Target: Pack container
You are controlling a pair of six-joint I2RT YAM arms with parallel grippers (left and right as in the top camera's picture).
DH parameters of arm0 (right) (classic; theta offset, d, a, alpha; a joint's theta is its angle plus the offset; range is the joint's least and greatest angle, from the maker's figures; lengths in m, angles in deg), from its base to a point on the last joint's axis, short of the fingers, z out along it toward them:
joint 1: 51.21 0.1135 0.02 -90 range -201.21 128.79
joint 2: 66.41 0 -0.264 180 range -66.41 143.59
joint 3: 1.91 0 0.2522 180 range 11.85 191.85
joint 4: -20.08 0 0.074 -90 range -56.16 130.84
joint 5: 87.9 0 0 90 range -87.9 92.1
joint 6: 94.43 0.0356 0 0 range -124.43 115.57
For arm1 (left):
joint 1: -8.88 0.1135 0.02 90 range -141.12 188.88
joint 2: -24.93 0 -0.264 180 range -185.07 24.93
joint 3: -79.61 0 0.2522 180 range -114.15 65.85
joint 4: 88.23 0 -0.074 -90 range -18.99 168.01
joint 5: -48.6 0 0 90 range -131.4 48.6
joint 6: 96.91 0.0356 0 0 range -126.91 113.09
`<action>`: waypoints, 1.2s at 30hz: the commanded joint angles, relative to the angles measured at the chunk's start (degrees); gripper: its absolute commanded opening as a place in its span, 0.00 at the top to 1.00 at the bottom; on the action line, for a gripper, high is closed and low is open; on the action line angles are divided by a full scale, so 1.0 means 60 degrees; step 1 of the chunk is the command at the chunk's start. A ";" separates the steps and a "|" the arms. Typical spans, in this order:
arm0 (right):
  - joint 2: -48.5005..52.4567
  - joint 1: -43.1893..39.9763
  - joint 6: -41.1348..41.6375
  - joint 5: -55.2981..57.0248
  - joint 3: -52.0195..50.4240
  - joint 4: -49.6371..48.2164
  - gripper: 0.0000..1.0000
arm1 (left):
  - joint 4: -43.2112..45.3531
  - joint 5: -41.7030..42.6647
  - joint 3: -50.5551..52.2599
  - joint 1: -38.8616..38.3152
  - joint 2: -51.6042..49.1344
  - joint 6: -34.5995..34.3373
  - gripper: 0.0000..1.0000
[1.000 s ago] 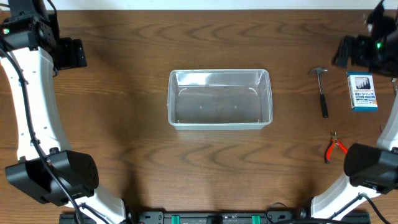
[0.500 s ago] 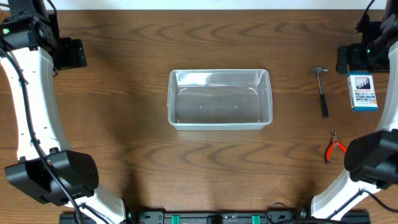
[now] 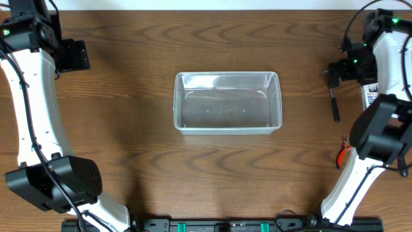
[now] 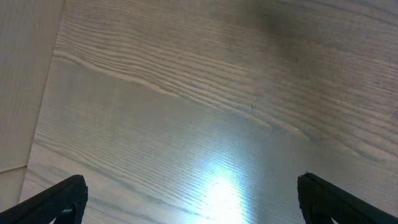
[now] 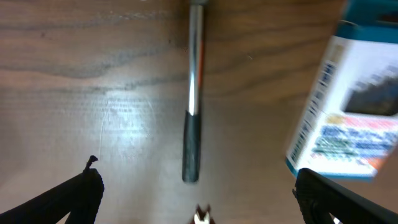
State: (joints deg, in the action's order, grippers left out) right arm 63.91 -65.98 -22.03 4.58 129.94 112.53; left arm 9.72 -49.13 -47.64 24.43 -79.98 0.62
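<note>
As the overhead view shows, a clear rectangular plastic container (image 3: pixel 177 103) stands empty at the centre of the dark wood-grain table (image 3: pixel 129 154). Left wrist: left gripper (image 4: pixel 191 186) spread wide over bare wood. Right wrist: right gripper (image 5: pixel 199 180) spread, grasping nothing, above a slim black-handled steel hammer (image 5: pixel 191 124), with a blue-and-white cardboard box (image 5: pixel 348 106) to its right.

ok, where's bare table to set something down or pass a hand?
Free: the wood between the white left arm and the clear plastic rectangular container, and the strip on its near side. Crowded: right edge, with black-handled hammer, blue-and-white box, red-handled pliers.
</note>
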 commanded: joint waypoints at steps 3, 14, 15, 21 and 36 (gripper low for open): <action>0.0831 0.0313 0.0226 -0.0058 -0.0025 -0.0168 0.01 | 0.0004 -0.0080 -0.0051 0.0029 0.0033 0.0047 0.02; 0.1104 0.0331 0.0674 -0.0321 -0.0025 -0.1239 0.01 | 0.0004 -0.0080 -0.0051 0.0029 0.0033 0.0047 0.02; 0.1126 0.0331 0.0718 -0.0368 -0.0025 -0.1362 0.01 | 0.0004 -0.0080 -0.0051 0.0029 0.0033 0.0047 0.02; 0.1158 0.0350 0.0714 -0.0565 -0.0025 -0.2007 0.01 | 0.0004 -0.0080 -0.0051 0.0029 0.0033 0.0047 0.02; 0.1479 0.0346 0.0714 -0.0561 -0.0036 -0.2197 0.01 | 0.0004 -0.0080 -0.0051 0.0029 0.0033 0.0047 0.02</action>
State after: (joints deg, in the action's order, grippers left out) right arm 70.47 -64.27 -18.49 1.74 129.59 99.33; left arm 9.74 -49.13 -47.64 24.43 -79.98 0.62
